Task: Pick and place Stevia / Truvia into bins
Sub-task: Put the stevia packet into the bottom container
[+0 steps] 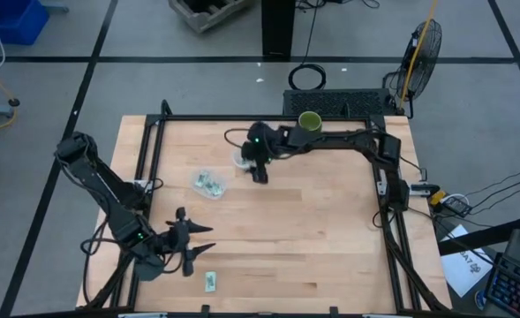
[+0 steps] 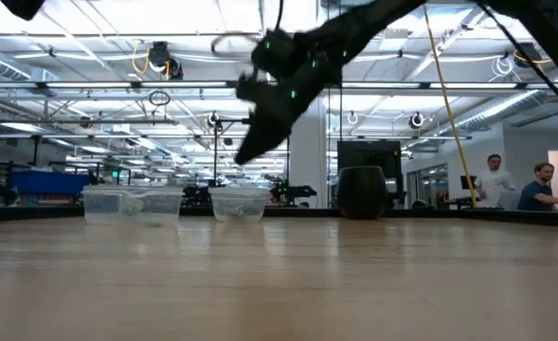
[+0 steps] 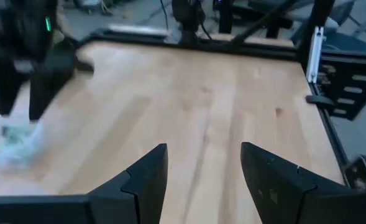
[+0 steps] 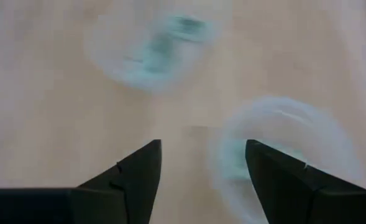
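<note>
One white-and-green sachet (image 1: 210,281) lies flat near the table's near edge, just beside my left gripper (image 1: 192,240), which is open and holds nothing. The wider clear tub (image 1: 208,184) stands left of centre with several sachets inside; it also shows in the right wrist view (image 4: 158,43) and the low view (image 2: 132,204). The round cup (image 1: 240,160) stands right of the tub, toward the far edge. My right gripper (image 1: 260,173) hovers open above the table beside the cup (image 4: 282,149), fingers pointing down, raised well clear (image 2: 245,152). Its fingers are empty.
A dark green cup (image 1: 310,121) stands by the far edge, right of the bins. A black frame (image 1: 242,118) runs around the table top. Bare wood lies across the middle and right of the table (image 1: 321,221). People show in the room beyond (image 2: 534,185).
</note>
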Robot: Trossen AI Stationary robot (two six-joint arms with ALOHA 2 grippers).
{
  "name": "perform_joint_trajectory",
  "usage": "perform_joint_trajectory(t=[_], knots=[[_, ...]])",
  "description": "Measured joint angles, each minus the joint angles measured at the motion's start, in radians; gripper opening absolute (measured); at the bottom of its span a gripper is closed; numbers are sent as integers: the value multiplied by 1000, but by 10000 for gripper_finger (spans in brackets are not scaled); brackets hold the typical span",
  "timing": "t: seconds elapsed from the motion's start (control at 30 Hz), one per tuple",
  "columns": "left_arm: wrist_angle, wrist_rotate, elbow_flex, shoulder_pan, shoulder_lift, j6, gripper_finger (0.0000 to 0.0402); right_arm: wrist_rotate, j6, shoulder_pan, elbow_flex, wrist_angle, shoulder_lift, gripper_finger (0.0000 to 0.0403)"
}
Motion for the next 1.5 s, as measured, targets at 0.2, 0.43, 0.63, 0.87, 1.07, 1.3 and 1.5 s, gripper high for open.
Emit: perform_joint_trajectory(t=[0.2,0.43,0.63,0.87,1.07,1.3,1.5], knots=[[-48,175,0,-3,15,-117,209,-132,23,124,-10,-100,-94,223],[-70,292,0,-3,103,-277,209,-156,55,321,-165,33,-240,220],[-63,369,0,5,186,-345,209,-60,148,492,-389,260,-382,219],[-25,484,0,6,247,-413,209,257,193,656,-658,527,-510,215],[57,532,0,5,357,-451,210,400,239,700,-814,721,-556,216],[102,580,0,8,452,-478,209,424,231,700,-844,784,-561,211],[136,567,5,2,515,-469,209,422,214,700,-844,804,-561,210]])
